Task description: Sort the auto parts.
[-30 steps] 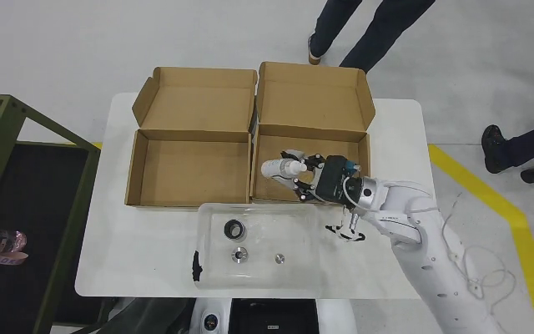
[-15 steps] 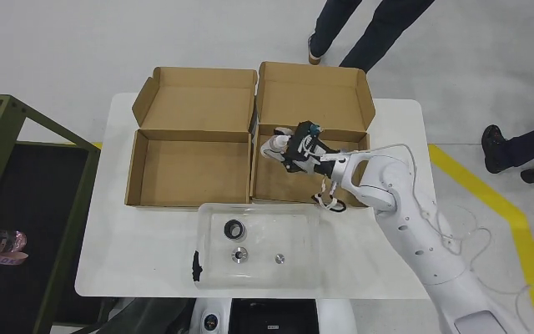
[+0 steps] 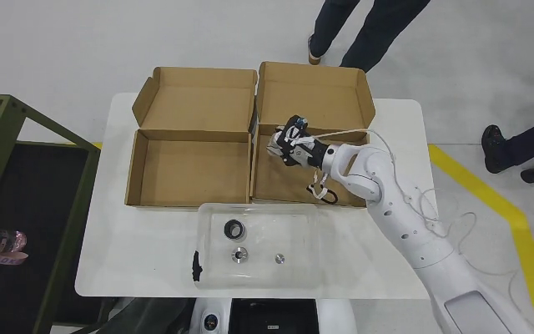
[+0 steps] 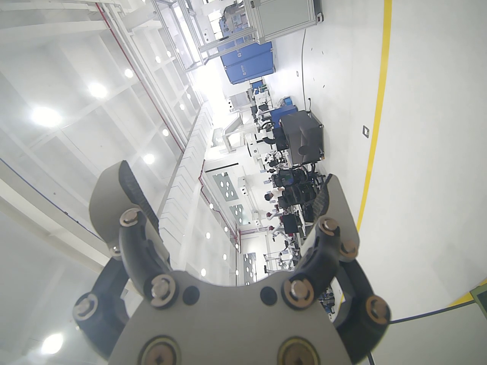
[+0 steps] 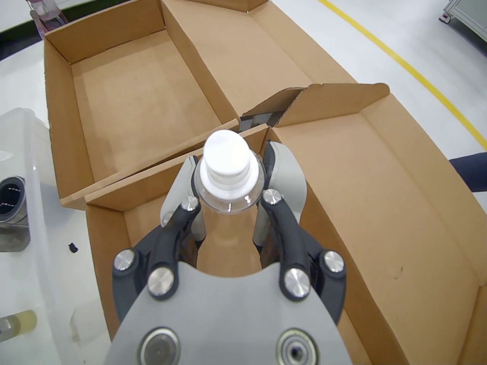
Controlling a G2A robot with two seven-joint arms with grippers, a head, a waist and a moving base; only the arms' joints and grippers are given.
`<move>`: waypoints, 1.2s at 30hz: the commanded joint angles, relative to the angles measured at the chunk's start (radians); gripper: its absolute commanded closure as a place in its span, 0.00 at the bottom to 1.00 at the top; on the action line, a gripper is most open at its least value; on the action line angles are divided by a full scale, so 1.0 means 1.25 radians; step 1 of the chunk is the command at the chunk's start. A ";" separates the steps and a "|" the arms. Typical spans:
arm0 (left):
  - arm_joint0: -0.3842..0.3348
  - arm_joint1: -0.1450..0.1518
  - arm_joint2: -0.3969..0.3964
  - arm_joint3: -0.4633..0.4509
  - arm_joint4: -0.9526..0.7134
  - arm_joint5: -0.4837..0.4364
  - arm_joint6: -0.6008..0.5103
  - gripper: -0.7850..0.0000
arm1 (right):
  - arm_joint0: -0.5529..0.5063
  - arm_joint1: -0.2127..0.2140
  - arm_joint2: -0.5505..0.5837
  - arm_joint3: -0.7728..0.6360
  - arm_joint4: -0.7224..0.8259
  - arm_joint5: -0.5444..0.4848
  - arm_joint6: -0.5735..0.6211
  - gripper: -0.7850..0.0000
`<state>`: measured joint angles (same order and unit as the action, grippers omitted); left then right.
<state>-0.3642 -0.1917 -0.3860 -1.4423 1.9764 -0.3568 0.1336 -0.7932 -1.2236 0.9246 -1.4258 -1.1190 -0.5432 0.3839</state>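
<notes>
My right gripper is shut on a white stepped plastic part with a clear collar. It holds it above the far-left corner of the right cardboard box. The left cardboard box beside it has nothing inside. A clear plastic bin at the table's front holds a dark ring bearing, a metal disc and a small metal piece. My left gripper is open, pointing roughly level across a hall with nothing between its fingers.
Both boxes have their lids folded open at the back. A green cabinet stands left of the white table. A pink bottle stands beyond the left box. People's legs are behind the table.
My right gripper has carried the white part from over the box's front edge back and leftward, toward the box's left wall, and has turned.
</notes>
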 commanded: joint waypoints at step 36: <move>0.000 0.000 0.000 0.000 0.000 0.000 0.000 0.00 | -0.026 -0.010 0.015 -0.070 -0.052 0.005 0.032 0.19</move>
<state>-0.3642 -0.1916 -0.3860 -1.4423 1.9764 -0.3568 0.1336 -0.8165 -1.2391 0.9345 -1.4926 -1.1771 -0.5344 0.4196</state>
